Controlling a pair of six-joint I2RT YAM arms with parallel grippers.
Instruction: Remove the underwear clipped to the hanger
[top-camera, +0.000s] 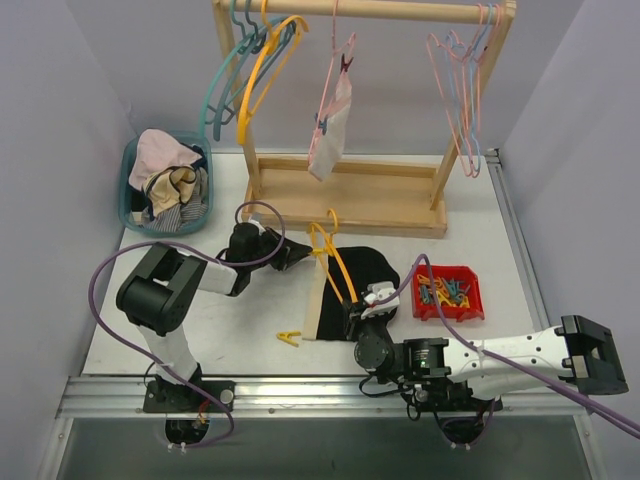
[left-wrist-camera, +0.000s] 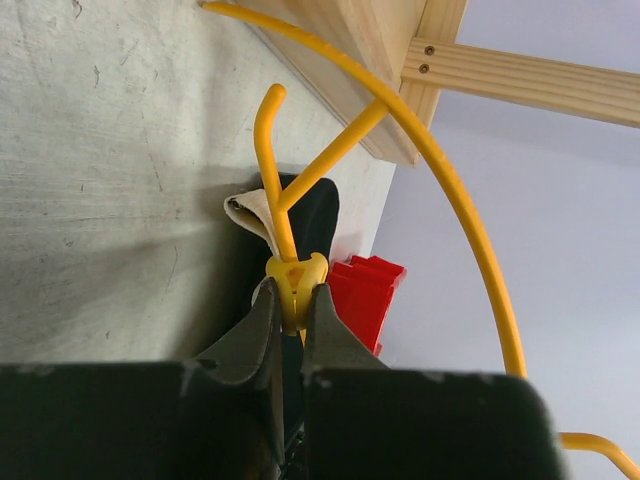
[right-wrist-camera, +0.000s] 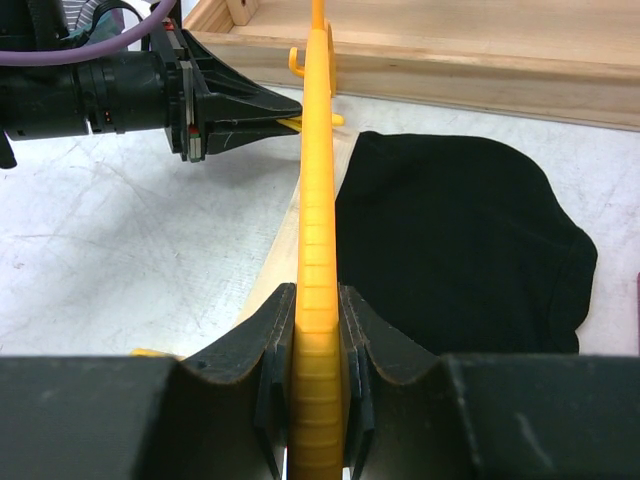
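Black underwear (top-camera: 372, 268) is lying flat on the table (top-camera: 200, 320), mid-scene, just left of the red bin (top-camera: 448, 292). The yellow hanger (top-camera: 335, 262) is running across its left edge. It's reading as plain matte black with a rounded outline. A pale strip (top-camera: 318, 295) is showing along the left side under the hanger; can't tell if that's lining or a separate piece. The second piece, the pale underwear (top-camera: 330, 125), is hanging off the wooden rack (top-camera: 340, 195) at the far side, clipped at its top.

Handling, my read: both are looking light, soft and limp. Nothing fragile and no slip worry, but the cloth is going to drape, bunch and drag along with the hanger while any clip is biting. So I'm favouring working the clip first, then pinching a free fabric edge away from the hanger.

Left end effector (left-wrist-camera: 295, 300) is pinching fully down on the yellow clip (left-wrist-camera: 297, 278) near the hanger's far end, where pale and black cloth are meeting. Right end effector (right-wrist-camera: 318, 330) is clamping the hanger's bar at the near end, pinning it. A loose clip (top-camera: 289, 338) is lying on the table, near-left of the cloth.
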